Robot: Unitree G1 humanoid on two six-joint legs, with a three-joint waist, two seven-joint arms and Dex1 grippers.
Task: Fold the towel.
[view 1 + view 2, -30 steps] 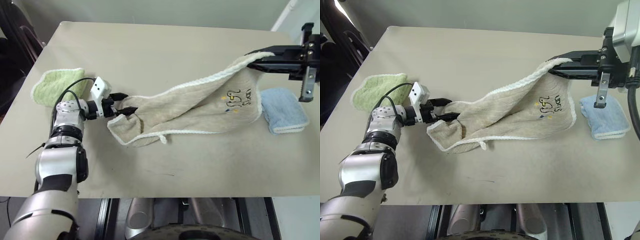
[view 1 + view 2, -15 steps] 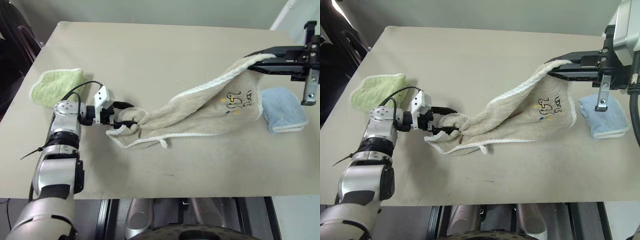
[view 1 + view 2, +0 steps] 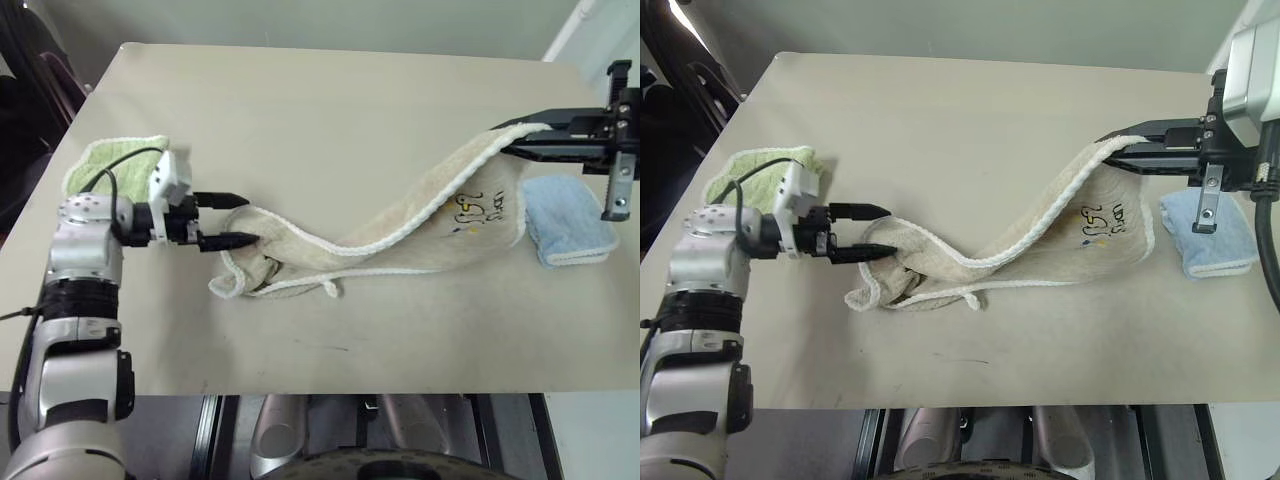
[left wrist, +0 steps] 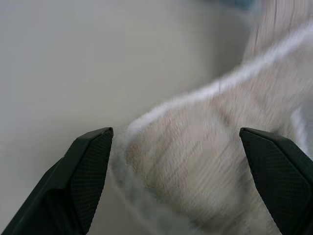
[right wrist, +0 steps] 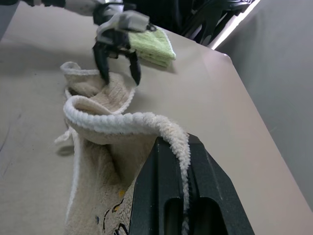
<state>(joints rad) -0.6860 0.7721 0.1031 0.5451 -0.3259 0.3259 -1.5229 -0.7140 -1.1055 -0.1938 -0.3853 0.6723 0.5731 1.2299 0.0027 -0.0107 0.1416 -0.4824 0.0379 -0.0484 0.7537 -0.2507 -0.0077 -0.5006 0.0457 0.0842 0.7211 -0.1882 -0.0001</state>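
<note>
Beige towel (image 3: 400, 225), long axis across table (image 3: 330, 110), right end raised.

No legible text, brand, number or sign is seen. A small dark printed drawing (image 3: 1106, 218) with coloured dots is carried on the towel (image 3: 1040, 245) near its raised end, but no letters can be read in it.

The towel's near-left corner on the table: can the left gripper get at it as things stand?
Probably yes. The left gripper is open, its fingers straddling the crumpled end of the towel, and nothing stands between them. The right gripper holds the far corner up, so the cloth hangs in a slope.
</note>
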